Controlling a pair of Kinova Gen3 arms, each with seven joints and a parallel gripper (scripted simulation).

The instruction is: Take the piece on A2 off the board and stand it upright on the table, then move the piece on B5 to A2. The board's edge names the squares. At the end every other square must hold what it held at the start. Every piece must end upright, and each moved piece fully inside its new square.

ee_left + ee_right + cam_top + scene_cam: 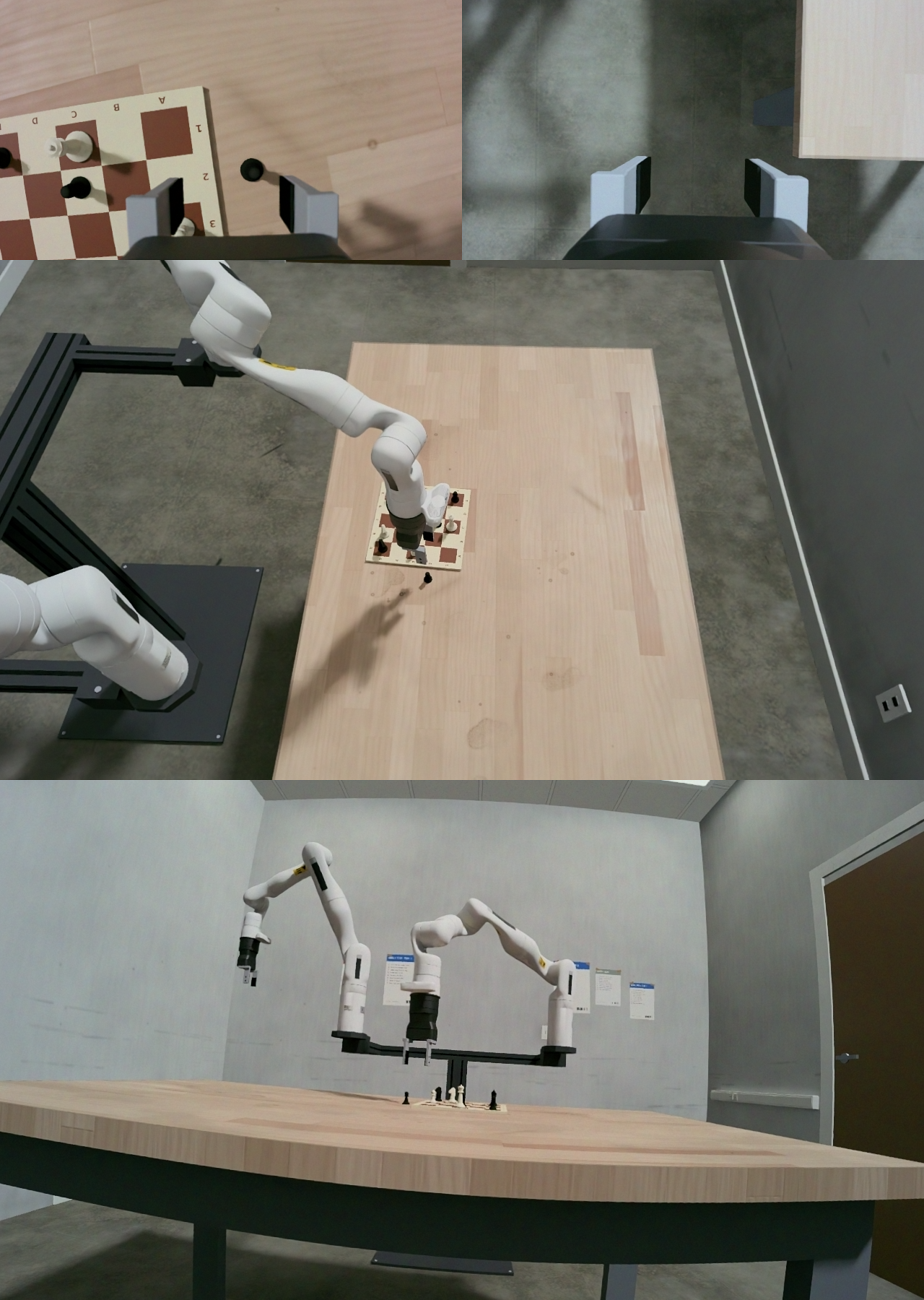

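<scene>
A black pawn [427,577] [406,1098] [252,170] stands upright on the table just off the board's A edge, beside row 2. Square A2 [173,166] [432,555] shows bare where visible; a finger hides part of it in the left wrist view. A white piece [382,532] [452,1095] stands upright on B5, outside the left wrist view. My left gripper [424,544] [416,1062] [231,197] is open and empty, well above the board's A edge. My right gripper [250,978] [697,178] is open and empty, high and off the table's side.
A black piece [381,545] stands on A5, beside B5. A white piece [186,228] stands on A3. A tall white piece [79,146] is on C1, a black piece [80,188] on C2, and another black piece [455,497] on E1.
</scene>
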